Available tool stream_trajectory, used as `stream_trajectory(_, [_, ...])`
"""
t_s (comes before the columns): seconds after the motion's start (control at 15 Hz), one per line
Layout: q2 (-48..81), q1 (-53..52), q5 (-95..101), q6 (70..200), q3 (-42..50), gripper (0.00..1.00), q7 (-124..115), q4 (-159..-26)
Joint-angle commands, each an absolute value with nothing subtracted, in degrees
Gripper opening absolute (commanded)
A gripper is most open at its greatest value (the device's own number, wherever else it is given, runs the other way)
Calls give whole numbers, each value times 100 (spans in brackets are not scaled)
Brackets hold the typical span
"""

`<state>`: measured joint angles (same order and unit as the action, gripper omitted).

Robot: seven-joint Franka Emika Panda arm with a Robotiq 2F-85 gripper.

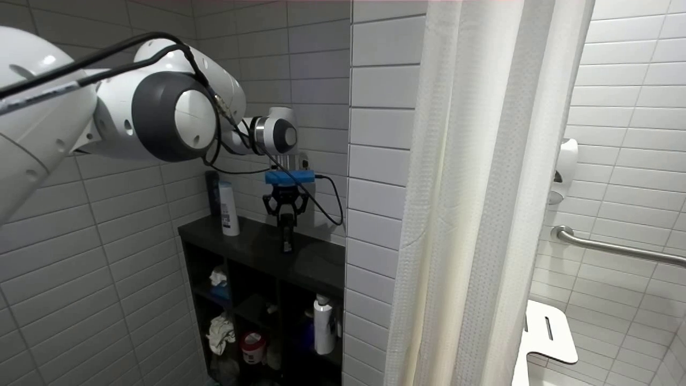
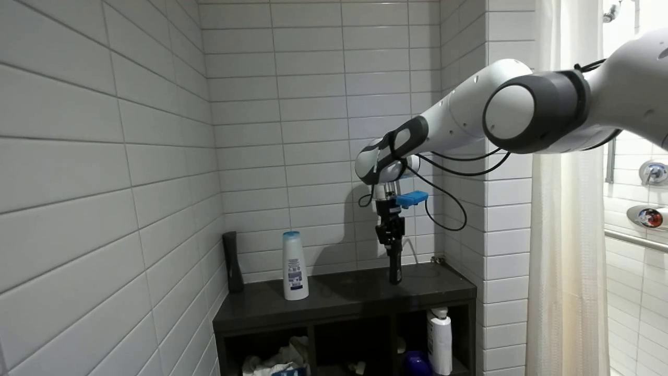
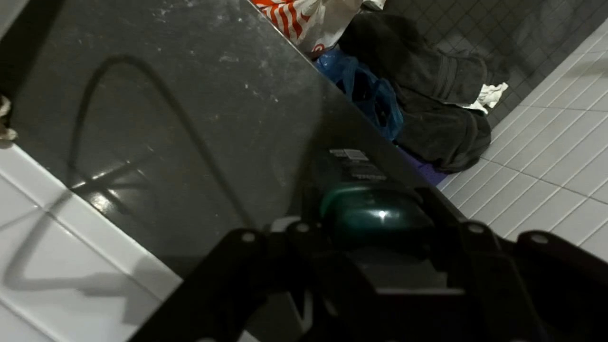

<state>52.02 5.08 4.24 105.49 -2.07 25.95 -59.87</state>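
White tiled walls (image 2: 313,83) enclose the corner, and a pale curtain (image 1: 471,214) hangs beside it. The white-and-grey arm (image 2: 464,112) extends over a dark shelf unit (image 2: 344,292) set against the back wall. In a compartment below stands a white container (image 2: 440,339). On the shelf top a white bottle (image 2: 295,267) with a blue cap stands upright, well apart from the tool (image 1: 286,221); near that bottle, at the corner, stands a black narrow-waisted object (image 2: 233,261). The tool points down with its fingers clamped on a dark bottle (image 3: 370,204). The dark bottle sits between the fingers, roughly upright, extending below them in both exterior views; I cannot tell whether its base touches the shelf top. The wrist view shows a glossy green part and a small pale label (image 3: 354,155).
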Motion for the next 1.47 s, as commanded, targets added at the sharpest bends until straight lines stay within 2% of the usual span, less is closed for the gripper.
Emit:
stream_trajectory(0.0, [5452, 551, 413, 10313, -221, 26, 2637, -5538])
stream_trajectory(1.2, [6029, 668, 420, 9927, -172, 26, 2636, -4847])
stream_trajectory(1.27, [6035, 679, 422, 9925, -167, 68, 2626, -4836])
stream_trajectory(1.4, [6020, 705, 425, 9958, -174, 81, 2605, -4877])
